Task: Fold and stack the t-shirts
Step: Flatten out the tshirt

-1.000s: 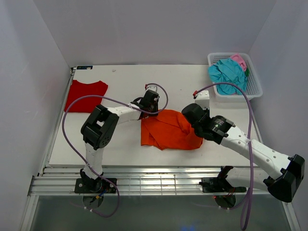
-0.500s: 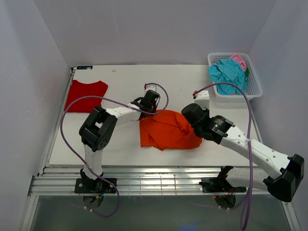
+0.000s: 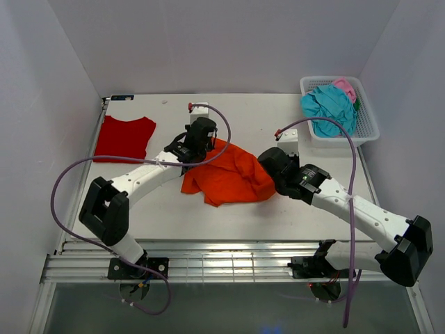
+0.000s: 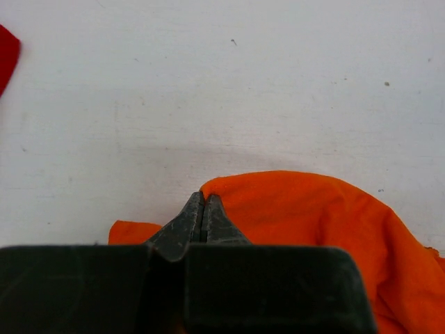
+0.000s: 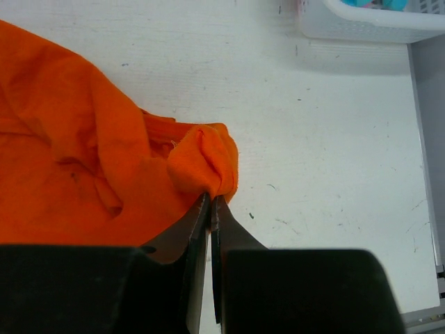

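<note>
The orange t-shirt [image 3: 229, 175] is held up over the counter [image 3: 167, 209] between both tools, well away from the white basket [image 3: 366, 128], toward the arm bases and the counter's middle. The left tool [image 4: 203, 202] is clamped together on the shirt's edge farthest from the basket. The right tool [image 5: 211, 200] pinches a bunched fold on the side nearest the basket. The red t-shirt [image 3: 124, 137] lies flat at the counter's end opposite the basket, apart from both tools. A teal t-shirt [image 3: 328, 106] and a pink t-shirt [image 3: 345, 88] sit heaped inside the basket.
</note>
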Controlling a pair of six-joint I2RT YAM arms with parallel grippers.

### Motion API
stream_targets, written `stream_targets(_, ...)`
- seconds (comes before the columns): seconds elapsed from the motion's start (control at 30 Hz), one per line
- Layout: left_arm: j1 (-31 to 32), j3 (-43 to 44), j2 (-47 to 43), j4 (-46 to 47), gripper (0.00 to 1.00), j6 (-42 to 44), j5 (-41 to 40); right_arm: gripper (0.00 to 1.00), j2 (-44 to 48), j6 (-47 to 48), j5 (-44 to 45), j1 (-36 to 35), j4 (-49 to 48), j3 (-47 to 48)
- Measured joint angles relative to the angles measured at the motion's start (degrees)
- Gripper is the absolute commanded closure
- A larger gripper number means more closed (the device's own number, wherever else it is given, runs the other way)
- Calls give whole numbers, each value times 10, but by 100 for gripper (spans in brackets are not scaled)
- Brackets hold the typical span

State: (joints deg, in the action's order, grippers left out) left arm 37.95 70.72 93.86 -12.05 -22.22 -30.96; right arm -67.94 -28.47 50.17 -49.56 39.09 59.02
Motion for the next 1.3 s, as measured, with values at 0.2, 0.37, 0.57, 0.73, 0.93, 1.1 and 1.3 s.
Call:
stream_targets(0.2,0,-38,-92,-5,100,12,-42,92,-4,53,9,52,-22,25)
stream_targets(0.37,0,-42,-214,5,100,35,-80,92,-9,127,-13,142,-73,102)
stream_targets(0.57,0,-42,-339,17,100,57,-121,92,-26,196,-34,200,-112,203)
stream_targets(0.73,-1,-26,-374,-24,100,35,-103,92,-17,214,-57,199,-106,221)
stream_targets(0.93,0,-26,-418,-122,100,-20,-42,92,42,215,-91,199,-40,237)
stream_targets(1.1,-1,15,-476,-203,100,-62,34,92,79,214,-127,199,32,360)
stream_targets(1.3,-1,104,-508,-246,100,-116,139,92,105,210,-189,199,84,543)
